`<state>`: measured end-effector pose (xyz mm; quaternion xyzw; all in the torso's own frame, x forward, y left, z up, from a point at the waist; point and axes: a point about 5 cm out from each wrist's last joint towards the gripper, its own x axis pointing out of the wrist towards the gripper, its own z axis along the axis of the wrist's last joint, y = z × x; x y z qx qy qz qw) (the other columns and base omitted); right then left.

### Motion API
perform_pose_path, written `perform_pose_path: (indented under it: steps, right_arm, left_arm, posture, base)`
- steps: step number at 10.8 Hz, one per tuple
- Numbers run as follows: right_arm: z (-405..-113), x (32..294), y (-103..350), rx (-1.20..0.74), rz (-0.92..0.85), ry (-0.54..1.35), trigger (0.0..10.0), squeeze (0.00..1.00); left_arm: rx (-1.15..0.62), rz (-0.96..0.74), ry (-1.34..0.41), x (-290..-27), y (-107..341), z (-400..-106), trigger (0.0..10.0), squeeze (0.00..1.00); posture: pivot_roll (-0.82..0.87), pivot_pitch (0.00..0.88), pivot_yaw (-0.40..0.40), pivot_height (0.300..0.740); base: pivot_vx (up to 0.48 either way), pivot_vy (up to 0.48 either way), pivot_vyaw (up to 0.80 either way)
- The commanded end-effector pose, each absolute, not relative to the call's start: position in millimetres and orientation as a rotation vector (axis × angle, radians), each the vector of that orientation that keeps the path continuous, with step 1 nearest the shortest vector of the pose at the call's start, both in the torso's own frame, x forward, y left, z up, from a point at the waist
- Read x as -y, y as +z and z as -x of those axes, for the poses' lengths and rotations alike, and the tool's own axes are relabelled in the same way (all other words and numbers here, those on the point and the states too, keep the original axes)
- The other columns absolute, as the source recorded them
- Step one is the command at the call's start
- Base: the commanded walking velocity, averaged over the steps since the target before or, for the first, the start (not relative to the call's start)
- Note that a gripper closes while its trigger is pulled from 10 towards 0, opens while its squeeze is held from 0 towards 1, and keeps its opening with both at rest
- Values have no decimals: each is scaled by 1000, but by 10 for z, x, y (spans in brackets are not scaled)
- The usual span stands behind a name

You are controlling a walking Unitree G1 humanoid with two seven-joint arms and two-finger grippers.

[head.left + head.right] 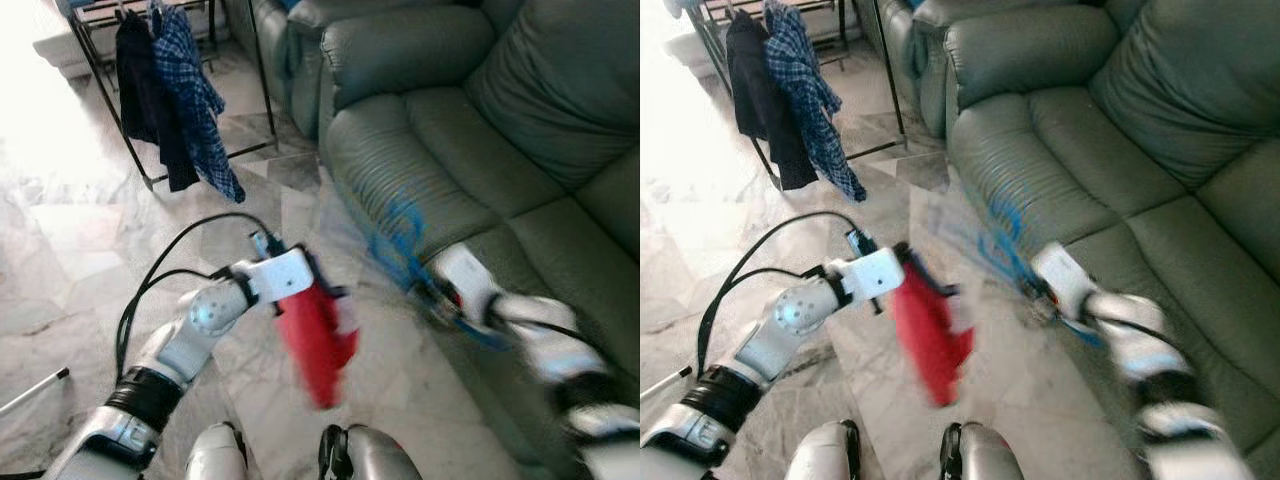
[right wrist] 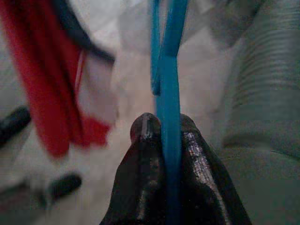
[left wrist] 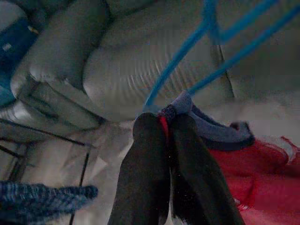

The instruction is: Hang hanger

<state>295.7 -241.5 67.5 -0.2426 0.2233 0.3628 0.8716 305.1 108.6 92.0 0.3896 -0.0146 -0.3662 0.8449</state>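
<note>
Right wrist view is showing the right gripper (image 2: pixel 164 136) pinching a blue plastic hanger (image 2: pixel 168 70) between its two black fingers. Ahead of the robot's feet, the left gripper (image 3: pixel 164 124) is clamping the collar of a red garment (image 1: pixel 318 340), which is drooping over the marble floor (image 1: pixel 60 250). The hanger is sitting blurred between both arms, just beside the green leather sofa (image 1: pixel 480 130). Farther off to the left, a checked shirt (image 1: pixel 195 95) and a dark garment (image 1: pixel 140 90) are hanging on a black clothes rack (image 1: pixel 262 75).
</note>
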Motion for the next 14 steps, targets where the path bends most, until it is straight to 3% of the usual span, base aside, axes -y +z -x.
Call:
perform_pose_path:
  steps: [1, 6, 14]
  right_arm:
    - [-2898, 2475, 713, -491, 547, 830, 10000, 0]
    - [-2610, 2617, 781, -668, 478, 1085, 10000, 0]
    - [-2468, 2712, 819, -744, 502, 1105, 10000, 0]
  left_arm:
    - [33, -844, -796, -1070, 884, -3028, 10000, 0]
    - [3, -876, -810, -1162, 803, -3034, 10000, 0]
    - [16, -897, -838, -1186, 842, -3043, 10000, 0]
  posture:
    - [-51, 168, -81, 740]
    - [-46, 178, -67, 740]
    - [-54, 190, -63, 740]
  base:
    - [0, 0, 0]
    - [0, 0, 0]
    - [0, 0, 0]
